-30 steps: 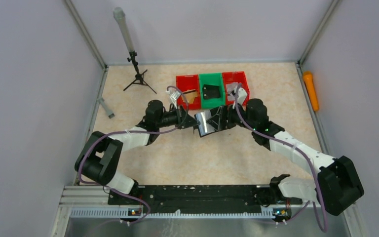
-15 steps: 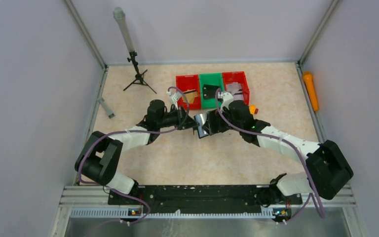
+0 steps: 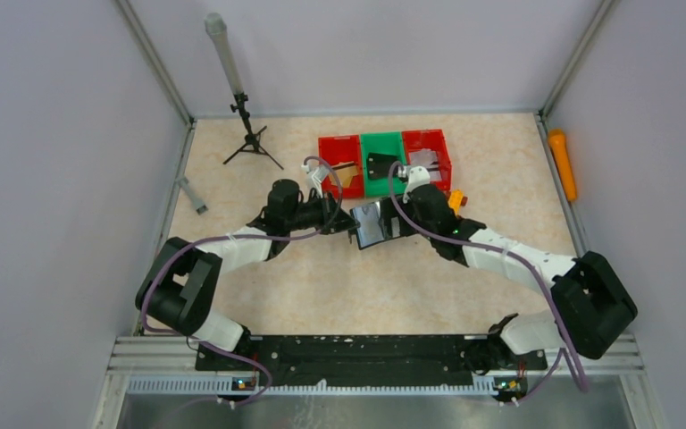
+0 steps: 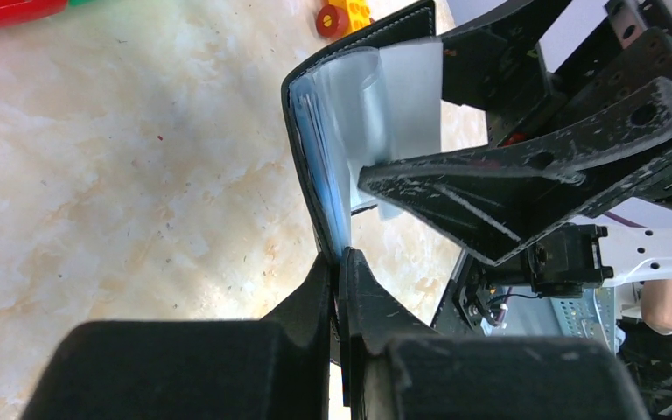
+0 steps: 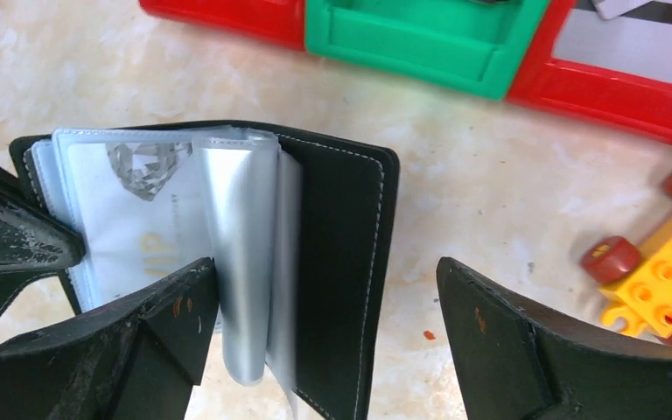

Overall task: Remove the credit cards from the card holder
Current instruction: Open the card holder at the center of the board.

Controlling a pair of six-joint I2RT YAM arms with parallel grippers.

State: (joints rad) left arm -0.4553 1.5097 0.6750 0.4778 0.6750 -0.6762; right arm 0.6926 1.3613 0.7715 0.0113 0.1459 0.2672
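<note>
Reaching inward to mid-frame, the left gripper (image 4: 341,262) clenches the open card holder (image 5: 341,219) by its edge. The right gripper (image 5: 324,280) gapes astride its cover. Upper centre, a green bin (image 3: 381,138) holds a black case (image 3: 380,164).

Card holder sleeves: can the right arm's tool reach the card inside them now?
Probably yes. The left tool holds the card holder open, and the open right tool straddles its loose clear sleeves, with nothing between.

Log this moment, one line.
left end effector: shut on card holder | right end effector: open, astride one half | card: inside
</note>
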